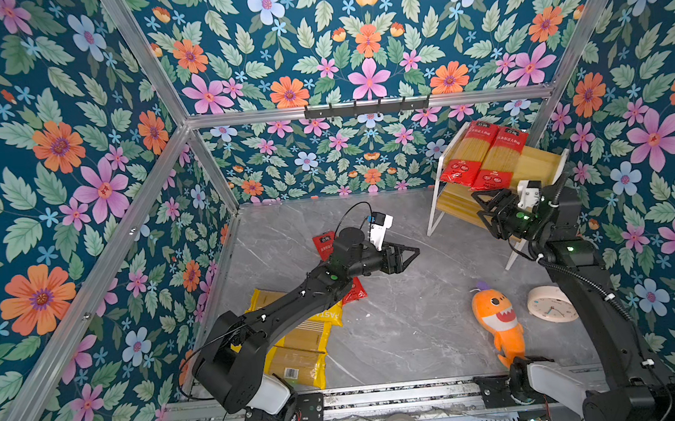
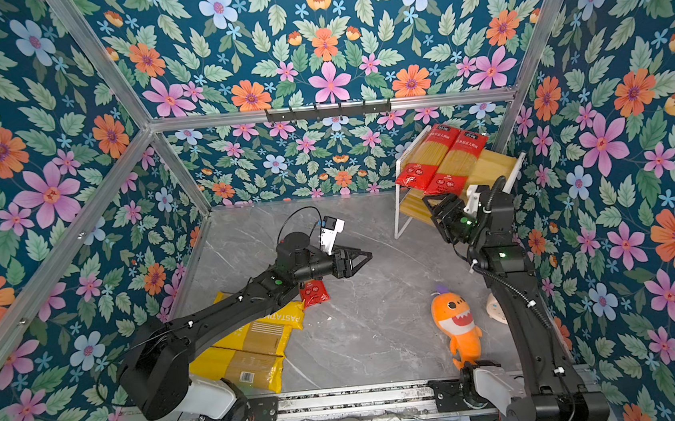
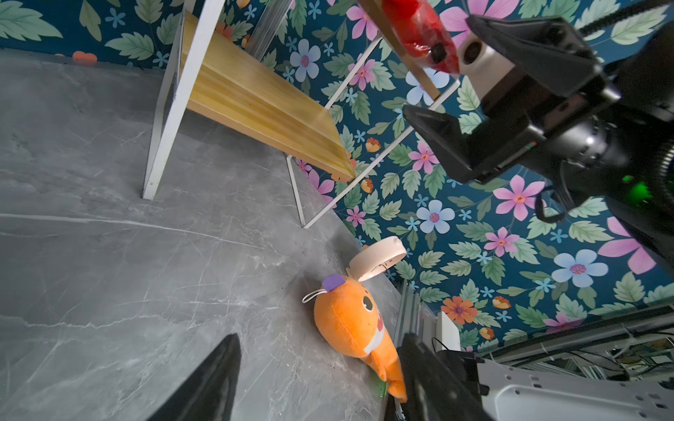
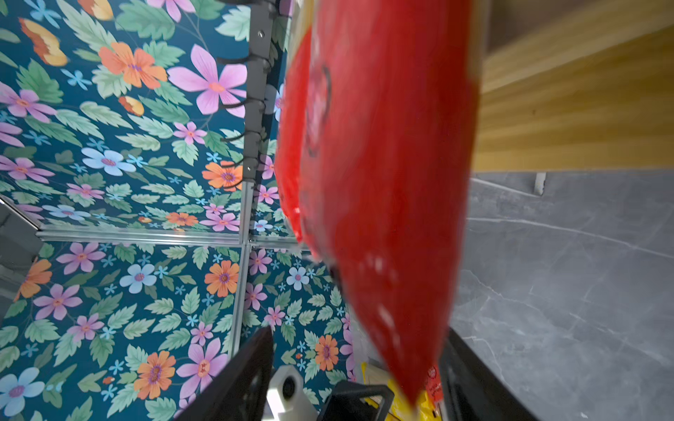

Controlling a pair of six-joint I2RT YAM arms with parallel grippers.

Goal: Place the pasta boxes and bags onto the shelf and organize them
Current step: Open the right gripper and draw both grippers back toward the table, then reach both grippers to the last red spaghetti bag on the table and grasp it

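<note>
Right gripper (image 1: 483, 212) first: jaws spread, clamping nothing, poised at the front lip of the shelf (image 1: 542, 166), at about 2 o'clock on the table (image 1: 400, 331), taking 12 as the back wall in both top views. Just beside its fingertips, the low end of the near red pack (image 1: 497, 164), resting on the slanted upper board; in the right wrist view a red blur between the open jaws, not pinched by them. Touching that pack on its 9 o'clock side and laid parallel, the second red pack (image 1: 466, 156). Counts as done, then: two of six, both on the upper tier. Leaves bare the remainder of that board and, as far as the left wrist view shows, the whole lower board (image 3: 255, 105). Next outward, the left gripper (image 1: 412, 251): likewise wide and empty, hovering over the middle of the table. Under its arm, toward 9 o'clock, the third red pack (image 1: 323, 244), flat on the table and partly covered. Farther out at 8 o'clock, the yellow packs (image 1: 301, 339), seemingly three, overlapping one another and partly hidden by the same arm. Left to do, by this reckoning: four packs to carry across, with room for them on both tiers. Off at 4 o'clock, a plush shark (image 1: 497, 318) and a small clock (image 1: 550, 304), no part of the job.
</note>
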